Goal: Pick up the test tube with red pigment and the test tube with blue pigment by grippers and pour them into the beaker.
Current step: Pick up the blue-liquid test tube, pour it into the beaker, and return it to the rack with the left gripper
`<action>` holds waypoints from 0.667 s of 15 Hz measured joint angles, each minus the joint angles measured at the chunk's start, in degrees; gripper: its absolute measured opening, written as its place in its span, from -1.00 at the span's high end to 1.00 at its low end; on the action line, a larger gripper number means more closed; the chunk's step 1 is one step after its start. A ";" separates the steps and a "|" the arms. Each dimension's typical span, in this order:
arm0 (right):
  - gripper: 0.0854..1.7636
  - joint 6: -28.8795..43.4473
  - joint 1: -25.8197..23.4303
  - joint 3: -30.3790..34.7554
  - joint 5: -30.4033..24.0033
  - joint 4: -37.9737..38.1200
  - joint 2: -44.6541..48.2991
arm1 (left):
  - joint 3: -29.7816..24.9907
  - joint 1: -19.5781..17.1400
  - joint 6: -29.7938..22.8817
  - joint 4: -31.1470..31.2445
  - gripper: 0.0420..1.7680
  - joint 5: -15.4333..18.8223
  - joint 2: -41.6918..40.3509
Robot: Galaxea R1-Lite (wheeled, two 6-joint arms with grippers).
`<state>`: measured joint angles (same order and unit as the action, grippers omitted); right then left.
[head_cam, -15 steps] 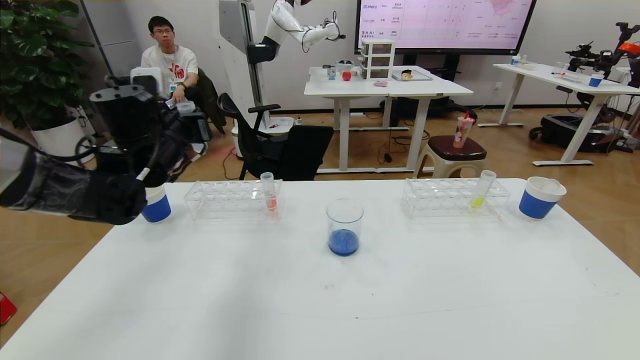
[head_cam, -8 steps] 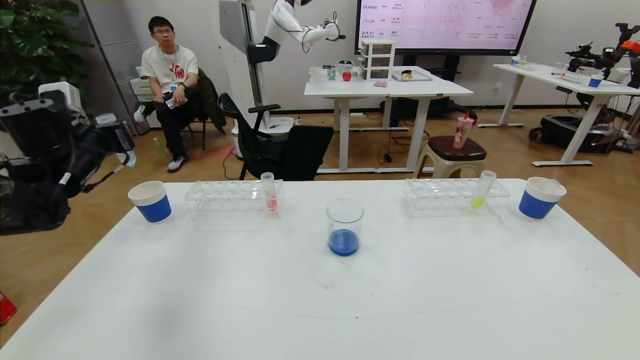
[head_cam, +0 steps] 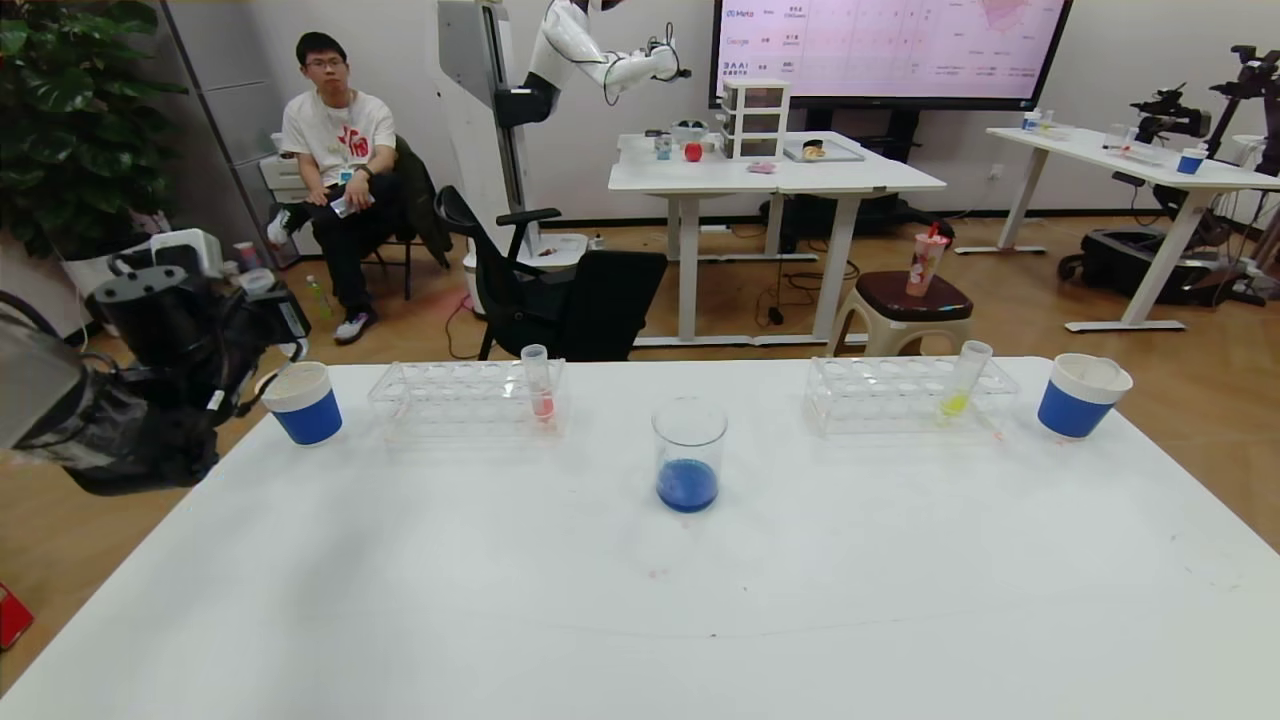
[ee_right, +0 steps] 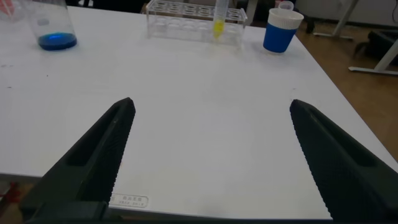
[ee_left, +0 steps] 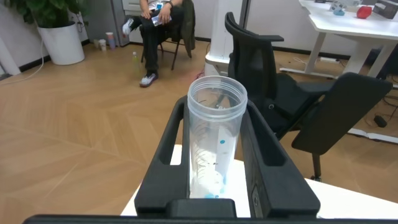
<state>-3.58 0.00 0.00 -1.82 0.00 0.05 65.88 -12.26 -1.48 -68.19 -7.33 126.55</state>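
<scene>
Item 1. White table (head_cam: pixel 640 600): carries everything listed below.

Item 2. My left arm, at the table's left edge. My left gripper (ee_left: pixel 216 158) is clamped on the test tube with blue pigment (ee_left: pixel 213 140). The tube stands upright between the fingers (ee_left: pixel 165 155), mouth up, nearly drained, with only blue specks and a trace at its foot. In the head view this gripper (head_cam: pixel 262 312) sits just above and to the left of the left paper cup (head_cam: pixel 301 402).

Item 3. My right gripper (ee_right: pixel 211 162): fingers spread wide, nothing between them, hanging low over the near right part of the table.

Item 4. Two clear tube racks. The left rack (head_cam: pixel 465 398) stands behind and to the left of the beaker. The right rack (head_cam: pixel 905 395) stands behind and to its right.

Item 5. Beaker (head_cam: pixel 688 455): at the table's centre, upright, with blue liquid in its bottom.

Item 6. Right paper cup (head_cam: pixel 1080 395): blue and white, just beyond the right rack's outer end.

Item 7. Test tube with red pigment (head_cam: pixel 539 385): upright in the left rack's right end, a little red liquid at its foot.

Item 8. Yellow-green tube (head_cam: pixel 965 378): tilted in the right rack.
</scene>
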 joint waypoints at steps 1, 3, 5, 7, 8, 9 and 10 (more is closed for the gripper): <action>-0.97 0.01 0.00 0.00 0.00 0.00 0.00 | -0.09 -0.05 0.00 -1.32 0.47 -0.05 1.51; -0.97 0.01 0.00 0.00 0.00 0.00 0.00 | -0.69 -0.22 0.00 -1.78 0.47 -0.06 3.63; -0.97 0.01 0.00 0.00 0.00 0.00 0.00 | -1.11 -0.38 0.02 -2.00 0.47 -0.13 4.84; -0.97 0.01 0.00 0.00 0.00 0.00 0.00 | -1.30 -0.38 0.02 -1.97 0.47 -0.17 5.39; -0.97 0.01 0.00 0.00 0.00 0.00 0.00 | -1.33 -0.38 0.02 -2.00 0.47 -0.17 5.51; -0.97 0.04 0.00 0.00 0.02 0.00 0.00 | -1.35 -0.41 0.02 -2.01 0.47 -0.17 5.58; -0.97 0.04 0.00 0.00 0.00 0.00 0.00 | -1.39 -0.46 0.00 -2.01 0.47 -0.17 5.60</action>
<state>-3.55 0.00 0.00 -1.82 0.00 0.05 64.49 -12.73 -1.48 -70.21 -7.50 132.15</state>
